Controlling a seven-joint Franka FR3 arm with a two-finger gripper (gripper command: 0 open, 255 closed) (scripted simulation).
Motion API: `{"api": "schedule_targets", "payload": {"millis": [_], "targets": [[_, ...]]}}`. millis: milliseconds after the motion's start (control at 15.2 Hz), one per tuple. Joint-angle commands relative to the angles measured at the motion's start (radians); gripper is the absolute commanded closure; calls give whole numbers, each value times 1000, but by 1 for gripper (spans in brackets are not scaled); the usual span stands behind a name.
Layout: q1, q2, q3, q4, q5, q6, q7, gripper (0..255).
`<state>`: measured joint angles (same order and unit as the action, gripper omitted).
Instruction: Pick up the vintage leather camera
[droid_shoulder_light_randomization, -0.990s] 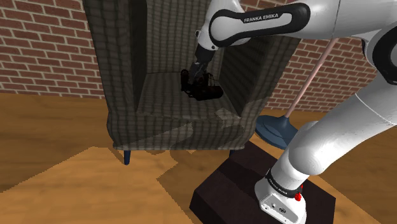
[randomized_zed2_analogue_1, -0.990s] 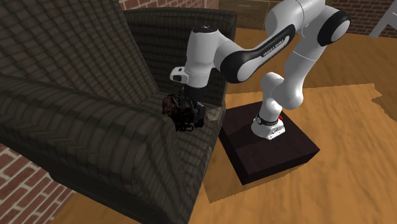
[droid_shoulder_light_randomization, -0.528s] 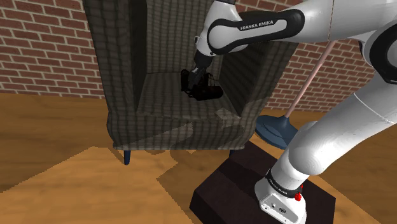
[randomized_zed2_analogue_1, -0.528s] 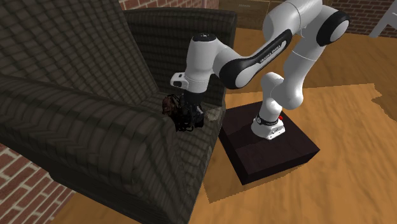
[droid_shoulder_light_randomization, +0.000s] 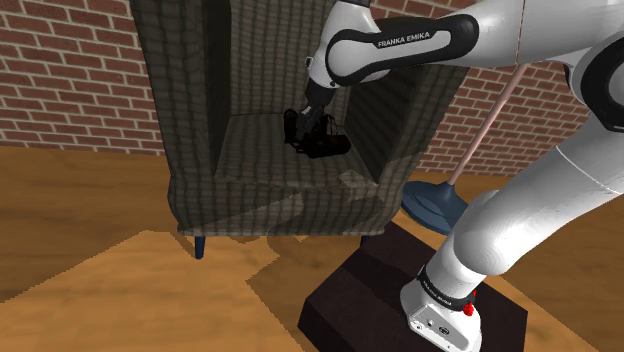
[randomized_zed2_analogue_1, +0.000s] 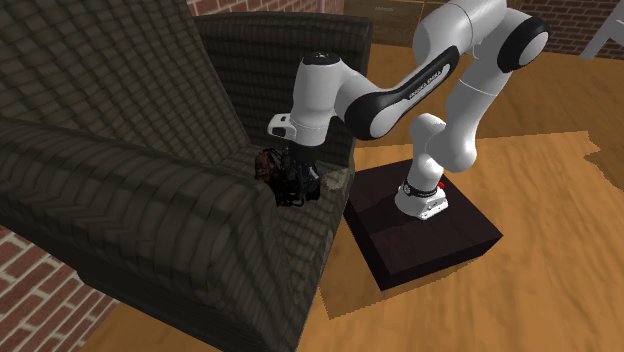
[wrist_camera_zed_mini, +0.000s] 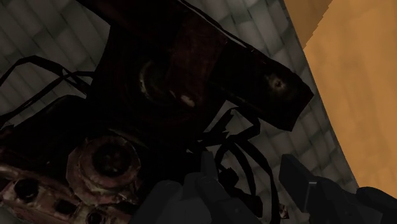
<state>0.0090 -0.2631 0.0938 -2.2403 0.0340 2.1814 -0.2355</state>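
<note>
Brick wall (droid_shoulder_light_randomization: 70, 70) backs a dark checked armchair (droid_shoulder_light_randomization: 270, 195). The dark brown camera (droid_shoulder_light_randomization: 322, 143) lies on the seat near the backrest. The gripper (wrist_camera_zed_mini: 251, 168) sits close over it, fingers (wrist_camera_zed_mini: 207, 175) spread apart and unclenched. Black strap loops (wrist_camera_zed_mini: 238, 143) lie between them, and the camera body lies just beyond the fingertips.

Shoulder view faces the armchair (droid_shoulder_light_randomization: 270, 190) front from beside the stand (droid_shoulder_light_randomization: 380, 300). Second exterior view looks down across the armchair toward the stand. Both show the seat (droid_shoulder_light_randomization: 280, 170). Wrist view hangs close over the camera (wrist_camera_zed_mini: 159, 95).
</note>
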Motion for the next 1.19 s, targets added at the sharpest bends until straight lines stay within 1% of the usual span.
{"api": "schedule_targets", "payload": {"millis": [0, 990, 1122], "targets": [[0, 1, 0, -2, 0, 1, 0, 255], [-2, -23, -4, 177, -1, -202, 1, 255], [-2, -23, -4, 179, -1, -204, 1, 255]]}}
